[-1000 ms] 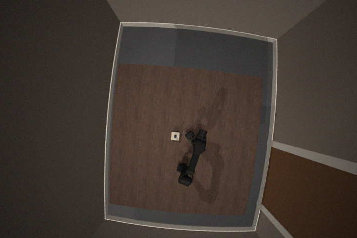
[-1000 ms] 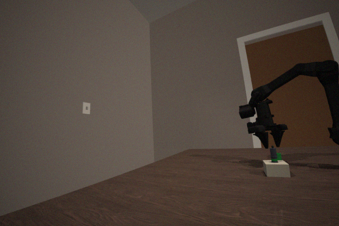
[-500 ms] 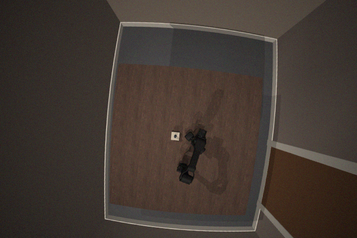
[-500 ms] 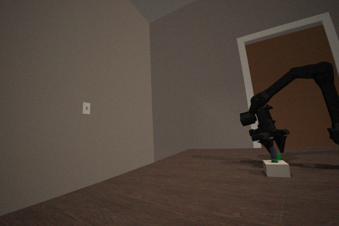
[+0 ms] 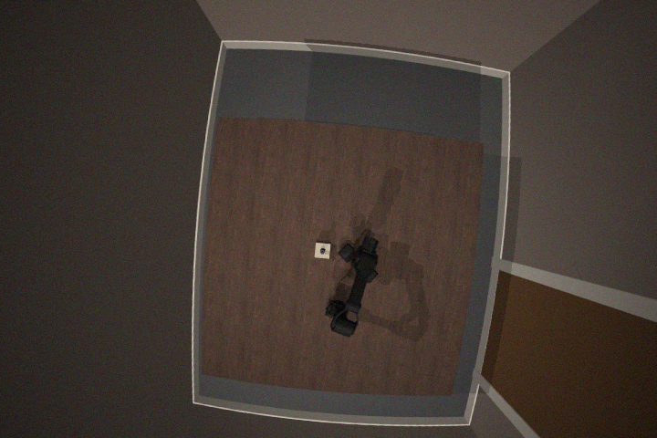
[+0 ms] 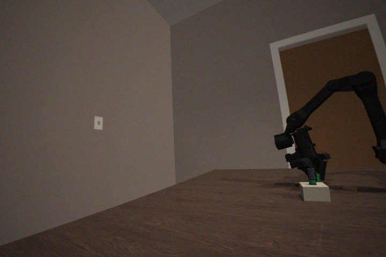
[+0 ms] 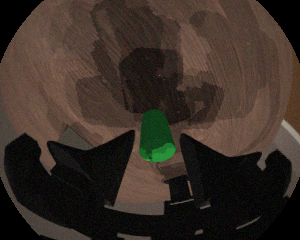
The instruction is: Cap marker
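Note:
The green cap [image 6: 318, 178] [image 7: 157, 145] stands upright on the table, partly hidden behind the marker in the exterior view. My gripper [image 6: 316, 178] [image 7: 158, 133] is low over it, partly open, with one finger on each side of the cap. A narrow gap shows between each fingertip and the cap in the wrist view. The marker [image 5: 322, 251] [image 6: 311, 174], dark grey-blue with a green band low down, stands upright and uncapped in the pale holder block [image 5: 318, 255] [image 6: 316, 194]. A corner of the block shows behind a finger in the wrist view.
The dark arm [image 5: 358, 291] [image 6: 345, 83] reaches over the wooden table [image 5: 267, 206] [image 6: 199, 218] from its base. The holder block stands close beside the gripper. Shadows of the arm fall on the table.

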`<act>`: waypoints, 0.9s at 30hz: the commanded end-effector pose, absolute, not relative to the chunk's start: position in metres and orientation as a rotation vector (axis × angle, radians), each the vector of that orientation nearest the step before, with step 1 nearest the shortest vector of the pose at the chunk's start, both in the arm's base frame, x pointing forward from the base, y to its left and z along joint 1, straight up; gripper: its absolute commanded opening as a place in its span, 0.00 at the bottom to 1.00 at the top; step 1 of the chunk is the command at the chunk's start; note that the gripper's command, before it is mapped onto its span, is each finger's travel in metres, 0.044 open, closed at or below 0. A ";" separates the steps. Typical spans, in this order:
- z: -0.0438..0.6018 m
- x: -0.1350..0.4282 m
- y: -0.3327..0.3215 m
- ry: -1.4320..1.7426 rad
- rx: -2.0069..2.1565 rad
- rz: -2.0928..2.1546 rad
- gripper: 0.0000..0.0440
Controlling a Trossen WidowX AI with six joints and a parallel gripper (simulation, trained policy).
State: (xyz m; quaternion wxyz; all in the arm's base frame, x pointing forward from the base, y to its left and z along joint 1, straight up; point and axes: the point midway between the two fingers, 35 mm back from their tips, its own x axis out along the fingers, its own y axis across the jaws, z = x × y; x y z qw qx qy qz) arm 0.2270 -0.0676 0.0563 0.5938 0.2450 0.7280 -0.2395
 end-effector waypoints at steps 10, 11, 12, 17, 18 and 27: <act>0.071 0.232 -0.069 1.639 0.493 -0.529 0.10; 0.074 0.234 -0.069 1.631 0.487 -0.526 0.08; 0.076 0.235 -0.069 1.624 0.481 -0.523 0.07; 0.092 0.240 -0.067 1.594 0.457 -0.503 0.01; 0.095 0.242 -0.066 1.589 0.453 -0.499 0.01; 0.120 0.251 -0.051 1.553 0.429 -0.458 0.01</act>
